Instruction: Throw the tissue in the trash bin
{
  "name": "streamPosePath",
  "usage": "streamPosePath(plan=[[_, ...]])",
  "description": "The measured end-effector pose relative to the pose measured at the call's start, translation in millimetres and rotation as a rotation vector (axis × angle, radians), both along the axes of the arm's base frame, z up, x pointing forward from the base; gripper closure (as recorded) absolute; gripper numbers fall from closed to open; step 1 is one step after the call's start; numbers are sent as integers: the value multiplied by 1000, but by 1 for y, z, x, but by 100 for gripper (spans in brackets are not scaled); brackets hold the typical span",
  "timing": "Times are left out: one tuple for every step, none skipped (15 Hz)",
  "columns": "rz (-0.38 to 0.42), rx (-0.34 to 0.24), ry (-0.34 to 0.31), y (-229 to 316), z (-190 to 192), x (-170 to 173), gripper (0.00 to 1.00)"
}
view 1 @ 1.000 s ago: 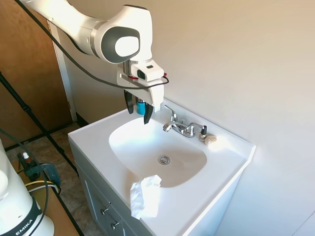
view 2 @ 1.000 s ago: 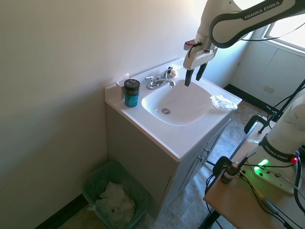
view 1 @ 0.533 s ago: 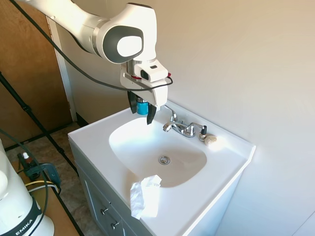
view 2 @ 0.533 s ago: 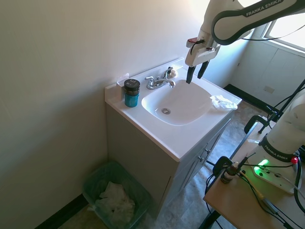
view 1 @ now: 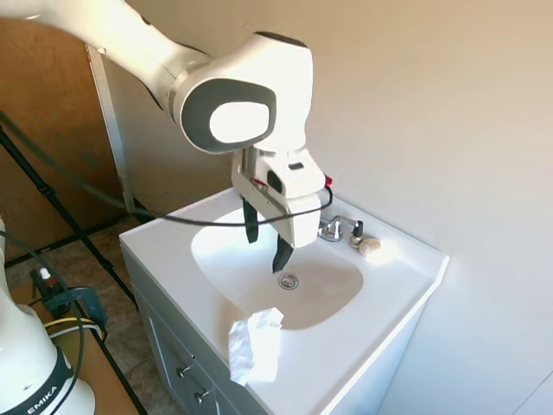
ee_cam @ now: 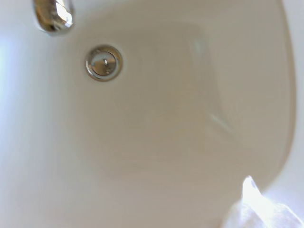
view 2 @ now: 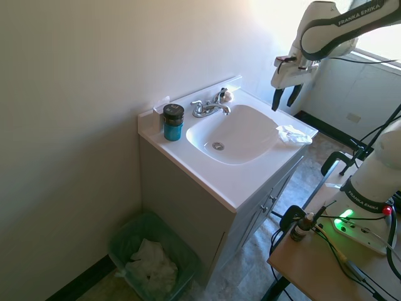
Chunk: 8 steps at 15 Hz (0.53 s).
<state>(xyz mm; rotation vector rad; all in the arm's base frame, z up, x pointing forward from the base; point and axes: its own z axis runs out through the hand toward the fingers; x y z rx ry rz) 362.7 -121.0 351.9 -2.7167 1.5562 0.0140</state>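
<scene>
The pincer [view 1: 263, 246] hangs above the sink basin [view 1: 320, 298], fingers parted and holding nothing. The tissue [view 1: 256, 347] lies on the front rim of the vanity surface [view 1: 406, 259], beside the basin, below the pincer and toward the cabinet's front edge; its long axis runs roughly across that rim, one end draping over. The trash bin [view 2: 150, 257] sits on the floor at the vanity's far side, well apart from both.

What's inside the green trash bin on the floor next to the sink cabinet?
The green trash bin holds a heap of crumpled white paper. Whatever lies beneath that paper is covered and cannot be seen.
</scene>
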Motion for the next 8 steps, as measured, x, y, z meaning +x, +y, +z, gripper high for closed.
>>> streamPosePath(plan=[[-11, 0, 7, -10, -9, -10, 0], [-19, 1, 15, -19, -17, -19, 0], [-25, 0, 20, -25, -20, -24, 0], [-29, -2, 19, -32, -19, -26, 0], [-31, -4, 20, -37, -19, -28, 0], [-31, -8, 25, -41, -20, -30, 0], [-29, -11, 31, -43, -22, -32, 0], [-26, -11, 38, -45, -24, -33, 0]])
